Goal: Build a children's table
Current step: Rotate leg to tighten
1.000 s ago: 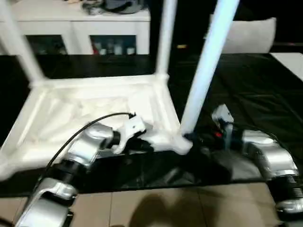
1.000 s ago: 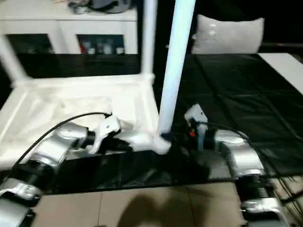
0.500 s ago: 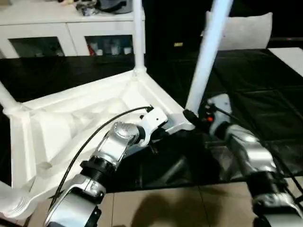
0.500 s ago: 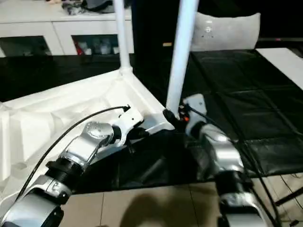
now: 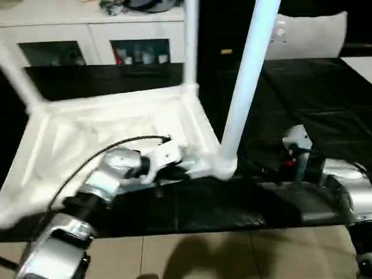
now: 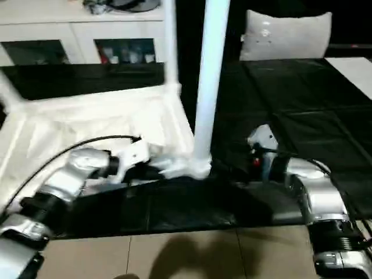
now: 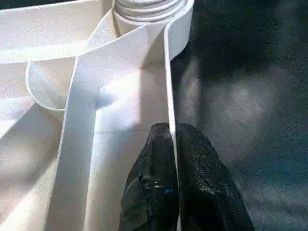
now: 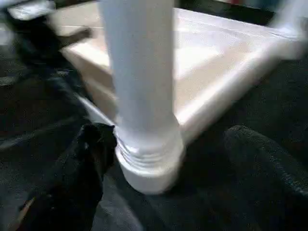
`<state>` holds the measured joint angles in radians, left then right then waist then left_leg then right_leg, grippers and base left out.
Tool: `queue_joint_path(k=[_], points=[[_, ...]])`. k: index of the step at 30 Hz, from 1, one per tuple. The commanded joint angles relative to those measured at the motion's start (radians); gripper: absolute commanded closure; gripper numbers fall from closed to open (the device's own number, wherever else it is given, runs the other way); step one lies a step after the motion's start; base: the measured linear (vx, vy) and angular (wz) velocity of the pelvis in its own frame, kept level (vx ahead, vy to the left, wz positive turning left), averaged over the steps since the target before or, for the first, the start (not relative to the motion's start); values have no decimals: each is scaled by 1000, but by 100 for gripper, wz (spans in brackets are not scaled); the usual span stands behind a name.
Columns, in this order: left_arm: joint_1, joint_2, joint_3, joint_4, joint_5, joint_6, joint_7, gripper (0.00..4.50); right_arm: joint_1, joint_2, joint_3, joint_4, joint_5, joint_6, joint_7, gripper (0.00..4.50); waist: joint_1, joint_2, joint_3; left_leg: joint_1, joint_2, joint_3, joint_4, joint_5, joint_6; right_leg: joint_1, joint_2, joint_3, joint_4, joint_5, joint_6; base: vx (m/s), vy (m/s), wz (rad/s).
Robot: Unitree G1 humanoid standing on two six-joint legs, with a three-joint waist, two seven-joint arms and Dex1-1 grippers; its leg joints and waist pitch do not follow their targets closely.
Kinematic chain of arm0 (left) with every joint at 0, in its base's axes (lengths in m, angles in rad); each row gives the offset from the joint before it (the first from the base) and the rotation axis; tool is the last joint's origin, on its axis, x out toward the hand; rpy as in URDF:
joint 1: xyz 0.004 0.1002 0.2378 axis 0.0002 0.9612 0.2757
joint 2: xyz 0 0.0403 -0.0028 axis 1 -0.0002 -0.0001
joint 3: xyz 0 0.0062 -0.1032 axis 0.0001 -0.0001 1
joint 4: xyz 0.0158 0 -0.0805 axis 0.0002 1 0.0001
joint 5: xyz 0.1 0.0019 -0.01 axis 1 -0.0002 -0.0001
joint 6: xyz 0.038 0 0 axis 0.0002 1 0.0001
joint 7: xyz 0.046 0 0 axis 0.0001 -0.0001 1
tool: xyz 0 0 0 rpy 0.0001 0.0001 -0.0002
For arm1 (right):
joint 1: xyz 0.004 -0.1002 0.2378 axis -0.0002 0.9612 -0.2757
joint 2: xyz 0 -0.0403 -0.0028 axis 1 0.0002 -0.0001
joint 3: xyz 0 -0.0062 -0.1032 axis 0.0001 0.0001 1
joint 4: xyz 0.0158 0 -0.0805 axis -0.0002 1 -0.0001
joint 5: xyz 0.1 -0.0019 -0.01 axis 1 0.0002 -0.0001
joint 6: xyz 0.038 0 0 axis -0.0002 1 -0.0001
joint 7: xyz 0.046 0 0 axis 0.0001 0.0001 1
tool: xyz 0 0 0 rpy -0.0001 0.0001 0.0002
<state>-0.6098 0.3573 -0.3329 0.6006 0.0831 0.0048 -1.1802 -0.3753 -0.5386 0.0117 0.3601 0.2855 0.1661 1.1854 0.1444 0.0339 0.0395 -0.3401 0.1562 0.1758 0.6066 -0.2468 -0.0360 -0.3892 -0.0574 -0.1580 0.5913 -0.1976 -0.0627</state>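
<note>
Left pincer (image 7: 173,159): two black fingers (image 7: 149,183) pressing together on the thin near side wall of the children's table (image 5: 116,128), one finger inside the wall, one outside, close to the near right corner socket. Silver left forearm (image 5: 107,174) reaching in from the near left, a black cable arching over it.

Right pincer (image 8: 163,159): fingers (image 8: 82,173) standing spread wide on either side of the base of the near right leg (image 5: 247,81), with no grip on it; one finger seems very close to the threaded collar, contact cannot be told. Right forearm (image 5: 340,180) coming in from the near right.

The children's table is lying upside down, ribbed underside facing up, on a black mat (image 5: 302,99). The near right leg is standing upright in its corner socket, the threaded collar showing just above the socket. A second leg (image 5: 190,43) is rising from the far right corner, a third leg (image 5: 17,75) leaning up from the far left corner.

Beyond the mat: a white cabinet (image 5: 99,35) with glass doors at far left, a pale cushion (image 5: 314,35) at far right. Tan tiled floor (image 5: 221,256) running along the near edge.
</note>
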Motion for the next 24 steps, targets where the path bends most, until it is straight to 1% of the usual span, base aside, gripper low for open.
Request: queue_joint_path(k=[1,2,4,5,6,7,8,9,10,11,12,14,15,16,19,20,22,23,24], points=[[-19,7,-47,-1,0,-51,-85,450,-13,-18,28,-18,20,5,75,78,3,-8,-67,-6,99,-39,-52,58,171,59,-130,87,-65,-126,-80,0,0,0],[-21,10,-48,-3,-5,-55,-100,450,-16,-18,33,-16,20,5,88,86,8,-11,-69,-8,103,-41,-51,76,172,59,-132,88,-58,-104,-90,0,0,0],[-23,18,-52,-15,-19,-63,-143,450,-20,-17,48,-16,27,14,125,98,13,-11,-74,-11,105,-42,-45,106,176,58,-134,88,-48,-60,-99,0,0,0],[-24,23,-58,-25,-26,-68,-166,450,-21,-16,58,-20,34,24,144,110,17,-11,-78,-14,105,-44,-40,131,185,58,-136,90,-37,-9,-108,0,0,0],[-23,28,-66,-34,-32,-74,-189,450,-22,-14,71,-22,42,36,164,120,16,-18,-77,-16,107,-44,-39,139,193,55,-134,90,-34,10,-113,0,0,0],[-23,30,-69,-38,-33,-75,-197,450,-22,-12,75,-22,44,41,170,126,19,-15,-74,-17,107,-44,-38,128,201,51,-136,89,-34,0,-118,0,0,0],[-23,35,-78,-45,-40,-85,-224,450,-24,-9,90,-18,49,52,189,130,21,-13,-70,-16,105,-41,-40,94,192,50,-138,88,-44,-54,-113,0,0,0],[-22,35,-78,-46,-40,-85,-226,450,-25,-8,91,-17,49,53,190,137,22,-13,-69,-16,104,-40,-41,79,184,51,-138,88,-49,-84,-110,0,0,0],[-22,36,-81,-50,-42,-87,-233,450,-25,-6,95,-15,50,56,196,137,24,-15,-67,-14,104,-39,-44,61,164,51,-137,89,-54,-132,-99,0,0,0],[-23,33,-81,-50,-45,-95,-247,450,-27,-1,103,-11,53,67,217,171,25,-14,-65,-13,103,-39,-46,44,149,50,-135,89,-60,-174,-88,0,0,0],[-25,31,-80,-47,-46,-100,-252,450,-28,1,105,-9,54,72,227,171,26,-14,-65,-13,104,-39,-46,37,142,51,-136,90,-61,-186,-84,0,0,0],[-27,30,-79,-44,-47,-102,-254,450,-29,2,106,-8,55,75,233,185,25,-15,-64,-13,105,-40,-48,28,128,51,-137,91,-61,-193,-80,0,0,0],[-27,30,-79,-43,-47,-103,-255,450,-29,2,107,-8,55,76,234,185,25,-14,-64,-13,105,-40,-48,26,124,52,-137,91,-62,-197,-80,0,0,0],[-31,27,-79,-35,-46,-109,-257,450,-28,-1,116,-7,53,85,245,210,25,-14,-64,-13,103,-40,-48,26,120,52,-136,91,-62,-201,-76,0,0,0],[-34,27,-80,-25,-48,-113,-257,450,-27,-7,125,-8,60,101,256,219,26,-15,-66,-14,103,-40,-46,37,122,53,-136,92,-60,-182,-75,0,0,0],[-32,27,-79,-25,-50,-108,-254,450,-26,-7,123,-9,64,106,257,231,26,-16,-67,-15,102,-40,-46,42,122,53,-136,91,-58,-173,-73,0,0,0],[-25,20,-58,-31,-59,-39,-213,450,-12,2,106,-31,87,145,245,238,25,-15,-66,-13,103,-39,-47,42,122,53,-135,92,-59,-174,-77,0,0,0],[-25,17,-54,-31,-56,-19,-197,450,-10,5,104,-35,88,152,238,238,26,-15,-65,-13,102,-39,-46,41,122,52,-135,91,-60,-179,-76,0,0,0],[-28,5,-44,-24,-45,35,-145,450,-6,26,97,-40,79,168,183,239,25,-16,-64,-14,102,-38,-47,35,118,53,-135,91,-62,-194,-72,0,0,0]])
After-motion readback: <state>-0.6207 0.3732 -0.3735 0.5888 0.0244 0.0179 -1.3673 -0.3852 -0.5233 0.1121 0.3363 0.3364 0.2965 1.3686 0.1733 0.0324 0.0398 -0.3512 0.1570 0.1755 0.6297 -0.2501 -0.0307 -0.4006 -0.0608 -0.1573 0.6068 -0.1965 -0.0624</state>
